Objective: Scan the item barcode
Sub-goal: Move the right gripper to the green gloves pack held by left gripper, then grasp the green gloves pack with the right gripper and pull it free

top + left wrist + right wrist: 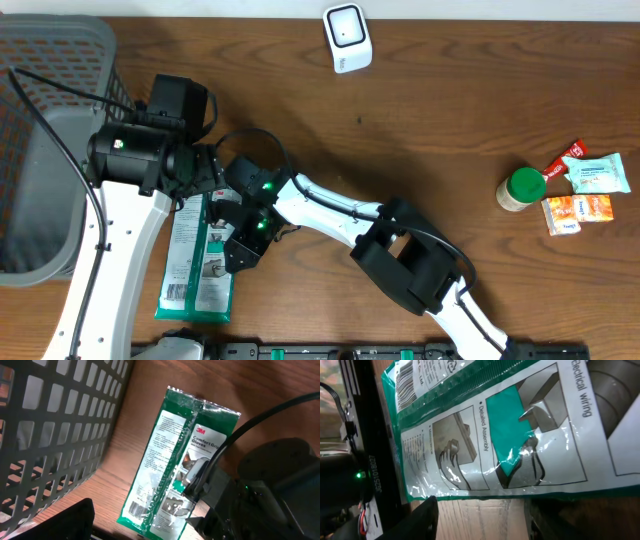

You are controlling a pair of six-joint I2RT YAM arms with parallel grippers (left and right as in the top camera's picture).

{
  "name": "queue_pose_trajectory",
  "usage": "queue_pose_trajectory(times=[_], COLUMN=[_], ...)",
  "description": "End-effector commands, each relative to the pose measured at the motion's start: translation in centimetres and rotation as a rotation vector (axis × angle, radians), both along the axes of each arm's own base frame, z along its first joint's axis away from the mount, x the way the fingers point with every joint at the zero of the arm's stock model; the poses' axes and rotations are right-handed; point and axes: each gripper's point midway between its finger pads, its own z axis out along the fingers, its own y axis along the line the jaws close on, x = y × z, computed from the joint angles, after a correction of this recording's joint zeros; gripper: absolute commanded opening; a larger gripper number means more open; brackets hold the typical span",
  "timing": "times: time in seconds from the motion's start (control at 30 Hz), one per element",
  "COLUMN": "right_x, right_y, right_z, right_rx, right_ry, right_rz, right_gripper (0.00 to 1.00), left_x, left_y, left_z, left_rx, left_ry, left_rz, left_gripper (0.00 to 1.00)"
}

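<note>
On the table (450, 120), right claw (481, 508) half-open beside packet (510, 435).

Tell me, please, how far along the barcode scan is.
Done: nothing yet; the glove packet lies flat on the table. In hand: the right gripper is at the packet, jaws apart. Left: lifting it and showing its barcode to the white scanner.

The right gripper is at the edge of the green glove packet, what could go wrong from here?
1. The glove packet lies flat and glossy; the right gripper at its edge may slip or crumple the film.
2. The left arm hangs close over the packet, so the arms could bump.
3. The barcode sits at the end farthest from the scanner, so it may arrive turned away.
</note>
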Motion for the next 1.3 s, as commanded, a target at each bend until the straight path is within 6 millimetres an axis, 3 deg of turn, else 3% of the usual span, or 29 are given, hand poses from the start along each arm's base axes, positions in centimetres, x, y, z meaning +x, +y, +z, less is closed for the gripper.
queue_pose_trajectory(times=[0.0,0.1,0.2,0.3,0.33,0.37,0.4,0.43,0.5,0.6,0.83,1.03,1.17,1.27], right_x=[0.6,1.6,2.5,4.6,5.2,5.5,5.5,5.5,5.6,5.0,3.0,3.0,2.0,1.9], right_y=[-0.8,-0.6,-0.8,-1.6,-1.7,-1.6,-1.5,-1.4,-1.2,-0.6,3.0,3.9,5.3,5.1], right_z=[-2.8,-1.6,1.1,3.2,4.2,5.4,5.8,6.7,7.4,7.1,4.7,1.3,1.3,0.7], right_rx=[-0.073,-0.04,0.043,0.068,0.097,0.143,0.163,0.203,0.222,0.197,0.048,-0.122,-0.088,-0.115], right_ry=[0.003,0.069,0.155,0.196,0.228,0.27,0.292,0.332,0.371,0.377,0.278,0.116,0.065,0.003], right_rz=[-0.048,-0.103,-0.121,-0.204,-0.223,-0.226,-0.225,-0.22,-0.226,-0.24,-0.362,-0.579,-0.555,-0.574], right_gripper=[0.51,0.5,0.5,0.46,0.4,0.23,0.16,0.01,0.01,0.01,0.01,0.01,0.01,0.01], left_x=[0.0,0.0,0.0,0.0,0.0,0.0,0.0,0.0,0.0,0.0,0.0,0.0,0.0,0.0], left_y=[0.3,0.3,0.3,0.3,0.3,0.3,0.3,0.3,0.3,0.3,0.3,0.3,0.3,0.3], left_z=[0.2,0.2,0.2,0.2,0.2,0.2,0.2,0.2,0.2,0.2,0.2,0.2,0.2,0.2], left_rx=[0.013,0.013,0.013,0.013,0.013,0.013,0.013,0.013,0.013,0.013,0.013,0.013,0.013,0.013], left_ry=[-0.004,-0.003,-0.004,-0.003,-0.004,-0.003,-0.003,-0.004,-0.003,-0.004,-0.003,-0.003,-0.004,-0.003], left_rz=[0.003,0.003,0.003,0.003,0.003,0.003,0.003,0.003,0.004,0.003,0.003,0.003,0.004,0.003], left_gripper=[0.88,0.88,0.88,0.88,0.88,0.88,0.88,0.88,0.88,0.88,0.88,0.88,0.88,0.88])
